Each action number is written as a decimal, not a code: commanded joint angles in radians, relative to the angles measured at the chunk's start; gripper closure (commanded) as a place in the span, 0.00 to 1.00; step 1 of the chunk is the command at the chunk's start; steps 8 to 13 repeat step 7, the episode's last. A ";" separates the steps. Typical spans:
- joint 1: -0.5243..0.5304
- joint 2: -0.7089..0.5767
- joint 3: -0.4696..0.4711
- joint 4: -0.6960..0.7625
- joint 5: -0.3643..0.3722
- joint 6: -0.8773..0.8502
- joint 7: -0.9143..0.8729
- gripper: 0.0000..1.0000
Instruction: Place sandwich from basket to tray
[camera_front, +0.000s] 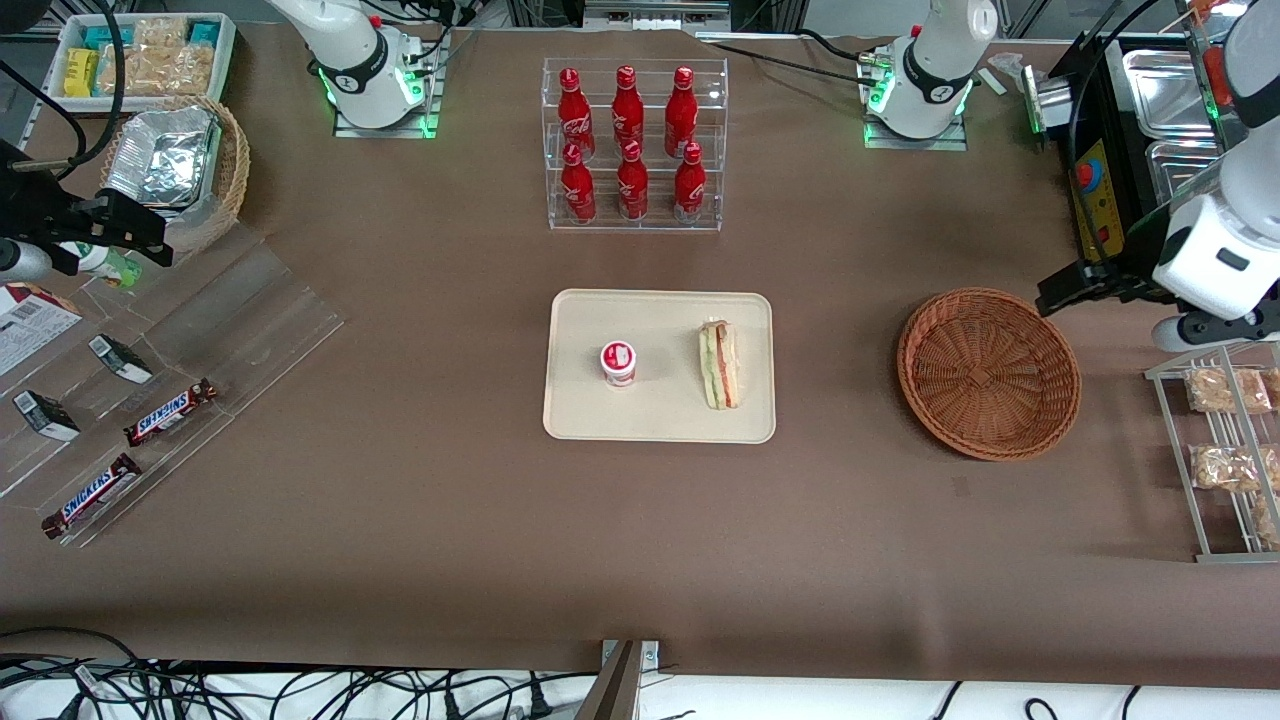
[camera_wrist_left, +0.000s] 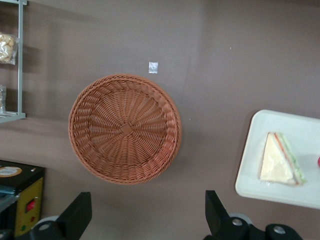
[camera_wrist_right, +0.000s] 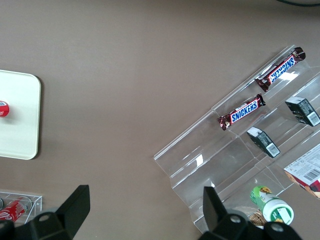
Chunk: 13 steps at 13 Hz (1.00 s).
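Sandwich one, on tray; basket one; hand above basket, fingers apart.

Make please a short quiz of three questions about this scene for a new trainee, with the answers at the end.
1. True or false: the sandwich lies in the basket.
2. What else stands on the tray beside the sandwich?
A. a red bottle
B. a small cup with a red and white lid
C. a Snickers bar
3. Where is the gripper, and are its fingers open or shut?

Key
1. False: the sandwich is on the tray, and the basket holds nothing.
2. B, the cup.
3. It hangs above the basket, toward the working arm's end, fingers open and holding nothing.
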<state>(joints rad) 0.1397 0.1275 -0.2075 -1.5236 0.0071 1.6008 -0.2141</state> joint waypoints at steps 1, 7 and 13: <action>-0.022 -0.025 0.037 -0.007 -0.021 -0.027 0.174 0.00; -0.025 -0.032 0.048 -0.007 -0.007 -0.038 0.291 0.00; -0.025 -0.032 0.048 -0.007 -0.007 -0.038 0.291 0.00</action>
